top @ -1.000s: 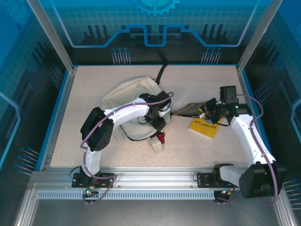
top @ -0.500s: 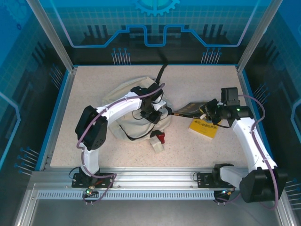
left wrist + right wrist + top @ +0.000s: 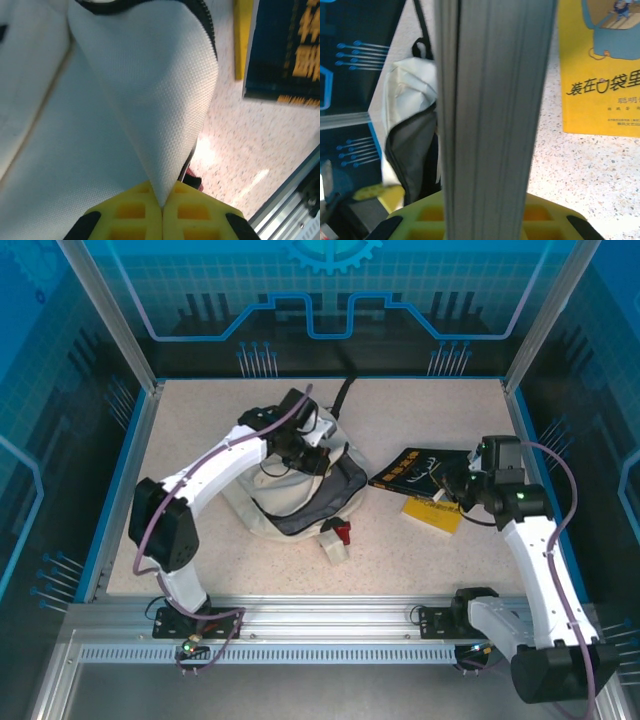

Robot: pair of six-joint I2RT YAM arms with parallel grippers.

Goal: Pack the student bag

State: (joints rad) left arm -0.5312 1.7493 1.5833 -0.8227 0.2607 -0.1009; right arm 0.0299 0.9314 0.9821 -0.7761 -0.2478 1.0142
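Observation:
The student bag [image 3: 285, 502], cream fabric with black straps, lies at the table's middle left with its grey-lined mouth [image 3: 318, 502] gaping. My left gripper [image 3: 306, 447] is shut on a fold of the bag's cream fabric [image 3: 150, 115] and holds it up; the yellow fingers [image 3: 131, 212] pinch it tightly. My right gripper [image 3: 457, 486] is shut on a dark-covered book [image 3: 412, 470], whose page edge [image 3: 492, 115] runs up between the jaws. From the right wrist, the bag [image 3: 407, 95] and its dark opening [image 3: 412, 157] lie to the left.
A yellow book [image 3: 437, 513] lies flat beneath the right gripper, also seen in the right wrist view [image 3: 600, 65]. A small red and white object [image 3: 338, 538] sits just in front of the bag. Blue walls and aluminium posts [image 3: 527, 335] fence the table.
The left gripper closed on the bag's fabric and pulled it up and toward the back left, spreading the bag's mouth open. The right arm shifted slightly right with the dark book.

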